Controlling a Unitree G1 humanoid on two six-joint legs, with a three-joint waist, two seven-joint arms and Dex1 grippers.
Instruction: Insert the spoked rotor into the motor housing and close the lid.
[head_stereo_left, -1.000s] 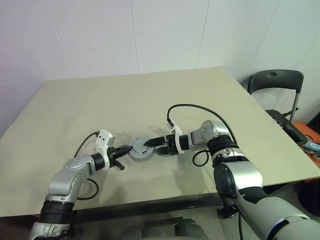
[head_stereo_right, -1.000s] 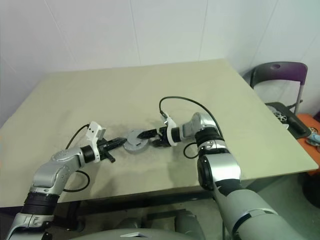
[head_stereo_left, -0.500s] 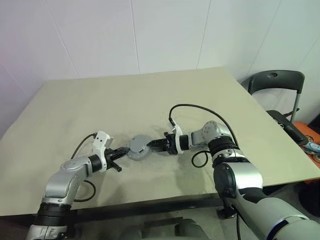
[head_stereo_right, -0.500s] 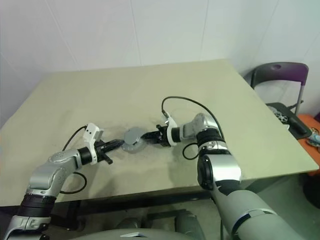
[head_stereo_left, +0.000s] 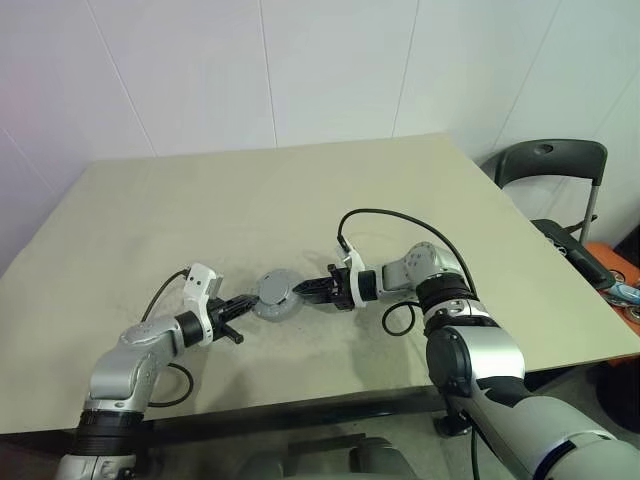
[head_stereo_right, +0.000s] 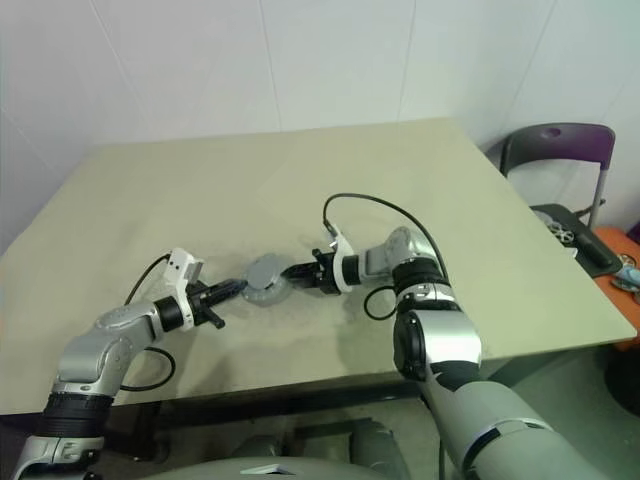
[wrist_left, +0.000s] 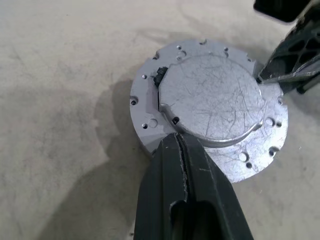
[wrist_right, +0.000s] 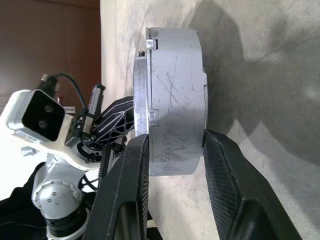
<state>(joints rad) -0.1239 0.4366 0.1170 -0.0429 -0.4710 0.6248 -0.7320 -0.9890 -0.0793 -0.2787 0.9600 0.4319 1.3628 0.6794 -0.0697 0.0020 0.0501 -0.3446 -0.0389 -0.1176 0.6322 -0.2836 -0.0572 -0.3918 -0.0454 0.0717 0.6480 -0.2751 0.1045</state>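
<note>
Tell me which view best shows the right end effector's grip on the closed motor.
The right wrist view: both fingers straddle the motor's thickness, clamped on its flat faces. The left wrist view catches one fingertip at its rim; the head views show the right end effector meeting it, without detail.

Both head views look forward and down from above the near edge of the table (head_stereo_left: 300, 190), taking in its whole top to the far corners. The left wrist view looks steeply down, close over the grey round assembly (wrist_left: 210, 107). The right wrist view sights low along the tabletop, close, sharing that assembly.
</note>
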